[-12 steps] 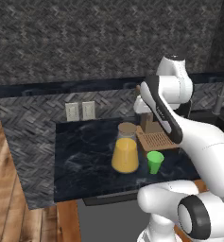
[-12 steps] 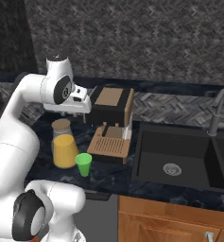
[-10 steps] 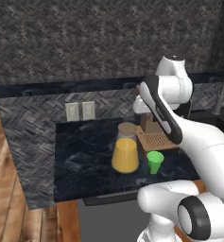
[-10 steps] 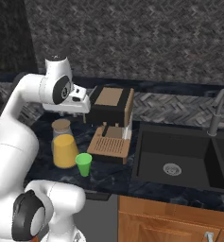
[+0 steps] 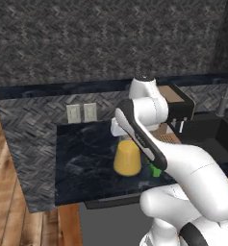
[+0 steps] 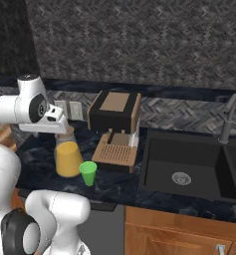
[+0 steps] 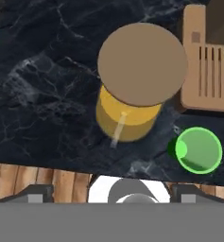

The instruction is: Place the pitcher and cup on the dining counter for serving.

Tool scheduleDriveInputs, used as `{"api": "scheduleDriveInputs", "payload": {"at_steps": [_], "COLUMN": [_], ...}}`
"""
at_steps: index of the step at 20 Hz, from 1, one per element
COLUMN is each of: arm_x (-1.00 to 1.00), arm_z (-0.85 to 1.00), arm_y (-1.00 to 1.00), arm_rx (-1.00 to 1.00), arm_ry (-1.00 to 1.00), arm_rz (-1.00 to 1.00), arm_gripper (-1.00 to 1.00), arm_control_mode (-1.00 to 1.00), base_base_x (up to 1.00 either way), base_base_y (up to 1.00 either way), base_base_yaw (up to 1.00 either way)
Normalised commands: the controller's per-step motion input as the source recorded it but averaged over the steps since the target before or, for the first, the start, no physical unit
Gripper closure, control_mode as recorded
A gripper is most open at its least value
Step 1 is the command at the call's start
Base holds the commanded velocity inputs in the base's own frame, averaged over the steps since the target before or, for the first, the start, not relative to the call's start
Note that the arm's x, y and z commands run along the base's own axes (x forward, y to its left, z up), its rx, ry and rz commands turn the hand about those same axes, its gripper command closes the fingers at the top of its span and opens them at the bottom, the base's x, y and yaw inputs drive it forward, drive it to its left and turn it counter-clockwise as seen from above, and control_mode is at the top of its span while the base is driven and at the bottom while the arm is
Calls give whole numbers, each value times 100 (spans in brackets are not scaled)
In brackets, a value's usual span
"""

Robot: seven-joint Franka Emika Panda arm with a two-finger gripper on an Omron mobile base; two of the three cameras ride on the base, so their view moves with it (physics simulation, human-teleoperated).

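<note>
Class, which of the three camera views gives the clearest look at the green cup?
The right base view: the cup stands whole and unblocked, beside the pitcher. The hand view looks straight down into its round mouth, hiding its height. In the left base view the arm covers the cup's rim and upper part.

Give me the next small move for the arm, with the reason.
Probably lower the hand straight down toward the pitcher. Its cork lid sits right below the camera, it stands upright and ungripped on the worktop beside the cup, and nothing is held yet.
</note>
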Motion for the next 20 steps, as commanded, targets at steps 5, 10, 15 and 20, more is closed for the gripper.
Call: {"api": "scheduleDriveInputs", "payload": {"at_steps": [5,10,15,20], "arm_x": [-10,12,28,46], "arm_z": [-85,-29,-17,-14], "arm_y": [56,2,-32,-33], "arm_rx": [0,0,0,0], "arm_ry": [7,0,1,2], "arm_rz": [-13,-13,-9,-16], "arm_gripper": [-100,-100,-100,-100], "arm_control_mode": [-100,-100,-100,-100], "base_base_x": [0,0,0,0], "base_base_y": [0,0,0,0], "base_base_yaw": [0,0,0,0]}}
